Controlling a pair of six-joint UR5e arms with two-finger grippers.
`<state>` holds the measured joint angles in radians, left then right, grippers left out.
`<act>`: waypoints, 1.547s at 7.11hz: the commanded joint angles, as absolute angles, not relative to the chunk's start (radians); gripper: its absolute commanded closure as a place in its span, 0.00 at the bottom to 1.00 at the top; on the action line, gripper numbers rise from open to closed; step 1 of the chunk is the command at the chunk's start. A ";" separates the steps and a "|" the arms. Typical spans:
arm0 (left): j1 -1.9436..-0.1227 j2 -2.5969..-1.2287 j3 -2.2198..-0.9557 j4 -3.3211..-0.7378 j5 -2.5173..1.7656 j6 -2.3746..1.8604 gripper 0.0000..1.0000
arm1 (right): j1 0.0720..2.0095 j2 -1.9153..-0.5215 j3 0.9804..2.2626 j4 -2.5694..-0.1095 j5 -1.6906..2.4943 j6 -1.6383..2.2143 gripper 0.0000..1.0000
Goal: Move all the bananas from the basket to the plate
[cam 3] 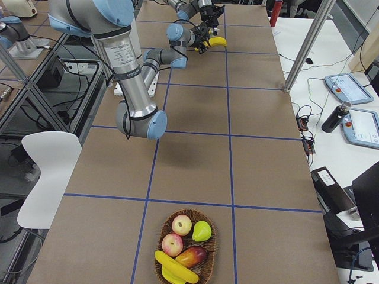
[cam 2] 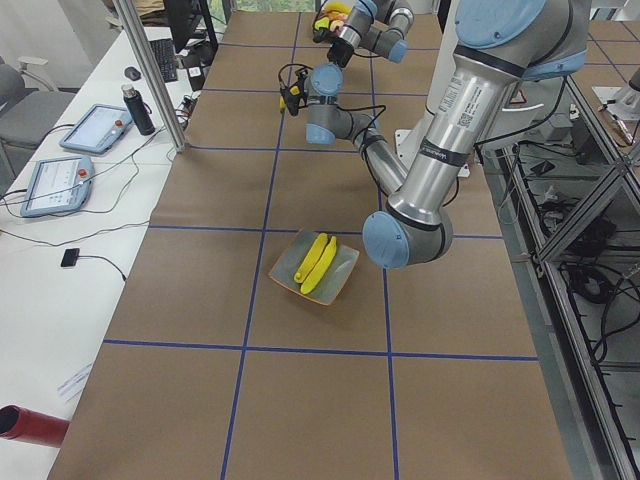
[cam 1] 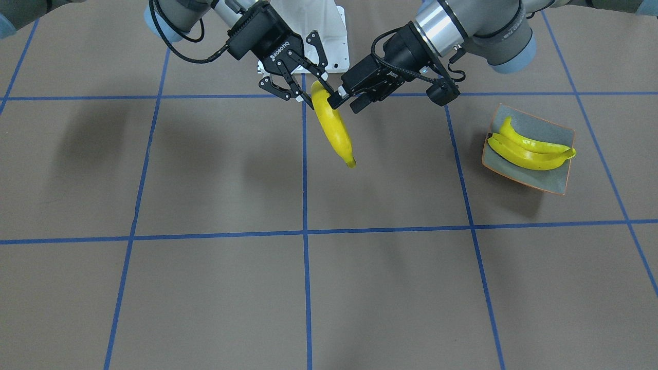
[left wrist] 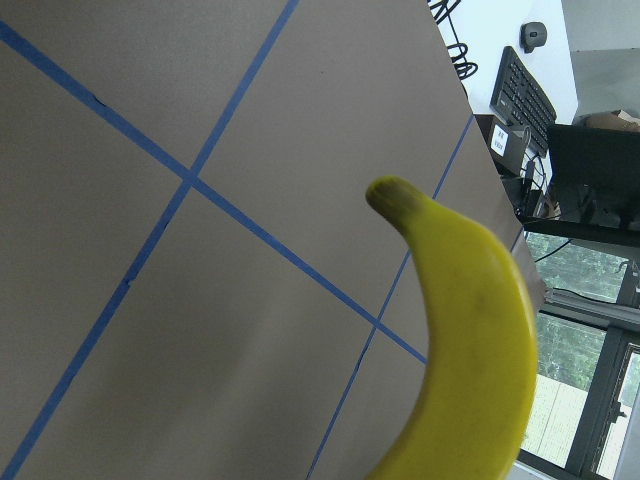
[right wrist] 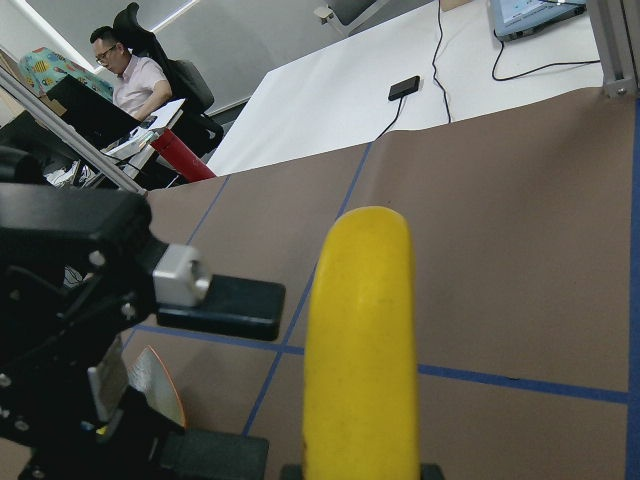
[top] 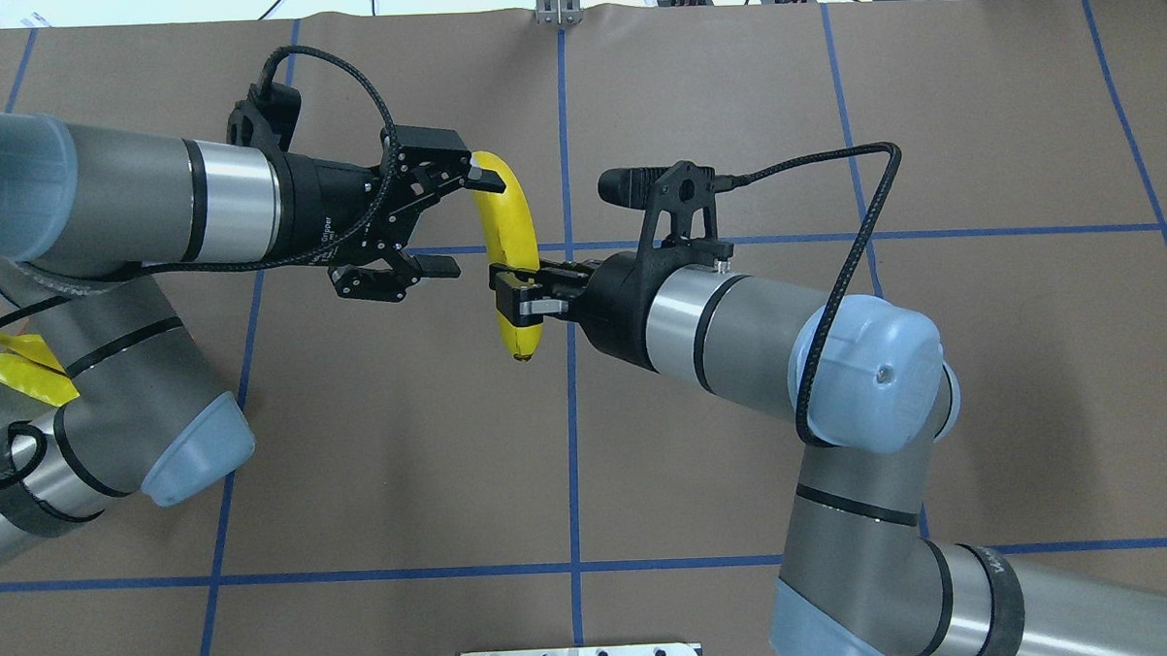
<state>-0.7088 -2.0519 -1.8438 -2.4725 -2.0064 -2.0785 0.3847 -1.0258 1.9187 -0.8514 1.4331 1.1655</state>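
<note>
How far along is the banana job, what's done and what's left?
Done: two bananas lie on the plate. In hand: the right gripper is shut on a third banana in mid-air, and the left gripper is open beside its other end, apparently for a handover. Left: that banana has to reach the plate, and at least one basket banana lies in the basket.
</note>
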 commanded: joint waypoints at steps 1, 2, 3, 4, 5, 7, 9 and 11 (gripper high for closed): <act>-0.709 -2.052 -1.844 -2.474 -2.006 -2.079 0.00 | 0.332 -1.025 1.931 -0.851 1.384 1.166 1.00; -0.709 -2.051 -1.844 -2.473 -2.006 -2.077 0.00 | 0.324 -1.025 1.940 -0.851 1.373 1.164 1.00; -0.709 -2.051 -1.844 -2.474 -2.006 -2.077 0.07 | 0.318 -1.025 1.942 -0.853 1.365 1.164 1.00; -0.709 -2.051 -1.844 -2.474 -2.006 -2.075 0.28 | 0.308 -1.020 1.942 -0.854 1.349 1.163 1.00; -0.707 -2.051 -1.841 -2.474 -2.008 -2.075 0.42 | 0.305 -1.009 1.941 -0.856 1.345 1.161 1.00; -0.698 -2.049 -1.838 -2.474 -2.008 -2.075 1.00 | 0.304 -1.009 1.937 -0.865 1.347 1.158 1.00; -0.701 -2.048 -1.842 -2.476 -2.008 -2.077 1.00 | 0.307 -1.020 1.937 -0.870 1.345 1.164 0.00; -0.709 -2.040 -1.847 -2.476 -2.006 -2.075 1.00 | 0.354 -1.041 1.995 -0.984 1.354 1.161 0.00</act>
<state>-0.7041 -2.0449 -1.8452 -2.4758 -2.0076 -2.0765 0.3246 -1.0278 1.9619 -0.9181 1.3494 1.1629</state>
